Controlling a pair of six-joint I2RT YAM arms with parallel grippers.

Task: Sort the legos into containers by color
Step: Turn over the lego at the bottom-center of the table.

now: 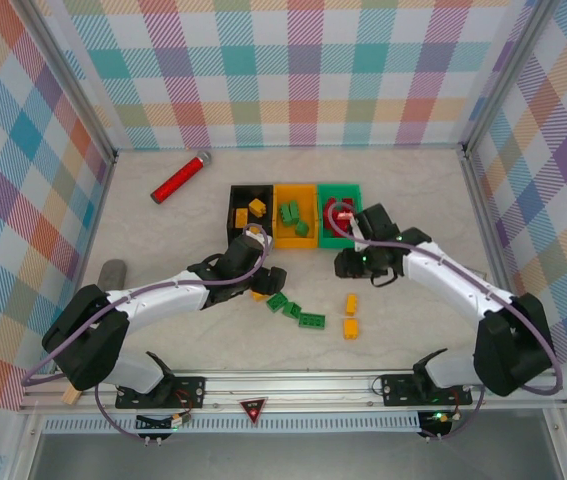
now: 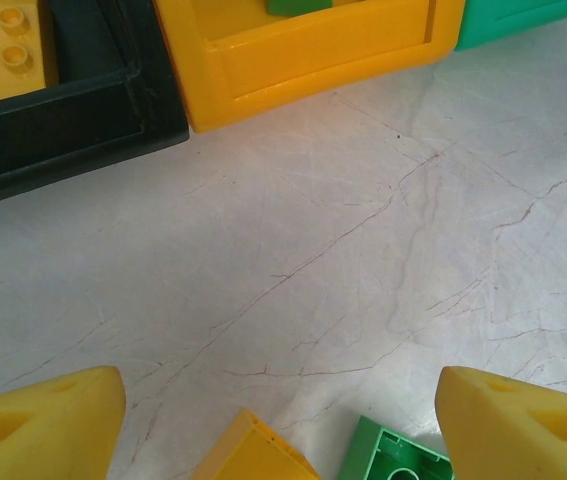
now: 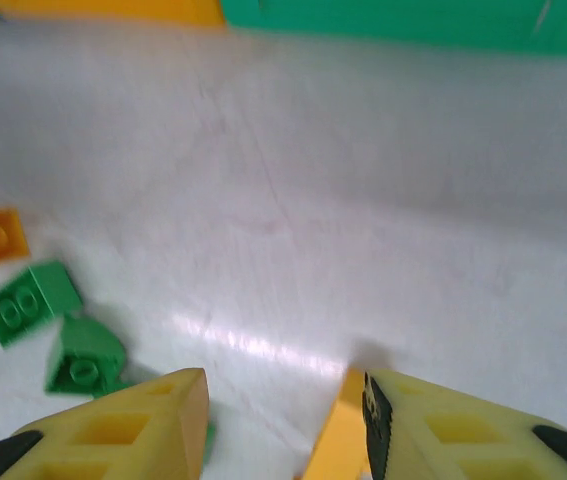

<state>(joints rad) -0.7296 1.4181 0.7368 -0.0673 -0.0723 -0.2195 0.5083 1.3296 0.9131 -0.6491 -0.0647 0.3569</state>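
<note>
The tabletop [image 1: 213, 340] carried the containers [image 1: 309, 200] in a row, within reach of both arms. Left pincer [image 2: 278, 405]: spread wide, empty, low over a yellow brick [image 2: 258, 455]. Right pincer [image 3: 283, 400]: apart, an orange brick [image 3: 335, 440] beside one finger, apparently unclamped. Loose legos [image 1: 311, 320] crowded the approach. A red cylinder [image 1: 181, 177] lay well apart.

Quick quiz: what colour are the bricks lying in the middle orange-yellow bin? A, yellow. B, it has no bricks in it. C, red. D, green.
D: the top view shows green bricks lying inside the orange-yellow bin.
</note>
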